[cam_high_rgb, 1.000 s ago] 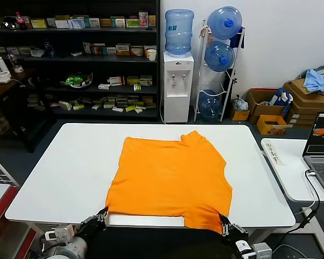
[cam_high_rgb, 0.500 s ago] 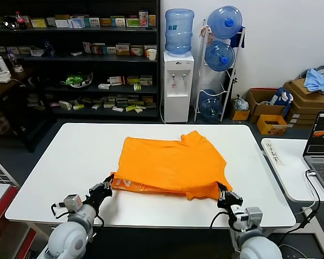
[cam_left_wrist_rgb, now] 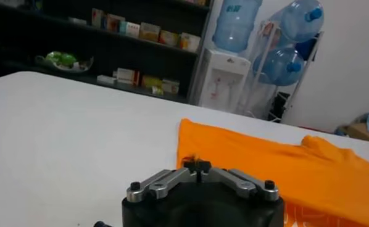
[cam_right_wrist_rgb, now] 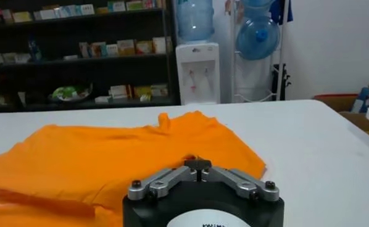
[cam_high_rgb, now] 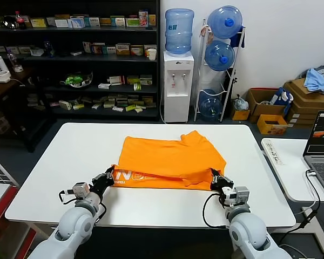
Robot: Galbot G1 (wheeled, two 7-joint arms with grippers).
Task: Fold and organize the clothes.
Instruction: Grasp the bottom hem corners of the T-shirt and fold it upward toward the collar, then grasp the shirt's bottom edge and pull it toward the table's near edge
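Note:
The orange T-shirt [cam_high_rgb: 173, 159] lies on the white table [cam_high_rgb: 70, 156], its near hem lifted and folded toward the back so white lettering shows on the turned-up strip. My left gripper [cam_high_rgb: 109, 175] is shut on the hem's left corner, just above the table. My right gripper [cam_high_rgb: 214, 178] is shut on the hem's right corner. In the left wrist view the gripper [cam_left_wrist_rgb: 197, 165] pinches orange cloth, with the T-shirt [cam_left_wrist_rgb: 277, 166] beyond. In the right wrist view the gripper [cam_right_wrist_rgb: 197, 164] pinches the T-shirt [cam_right_wrist_rgb: 110, 154] likewise.
A laptop [cam_high_rgb: 323, 145] sits on a side table at the right. A water dispenser [cam_high_rgb: 178, 70], bottle rack and dark shelves [cam_high_rgb: 70, 59] stand behind the table. Bare white tabletop lies left, right and in front of the shirt.
Both grippers have carried the shirt's near hem from the table's front edge up and toward the back, folding it over. White lettering now shows on the underside.

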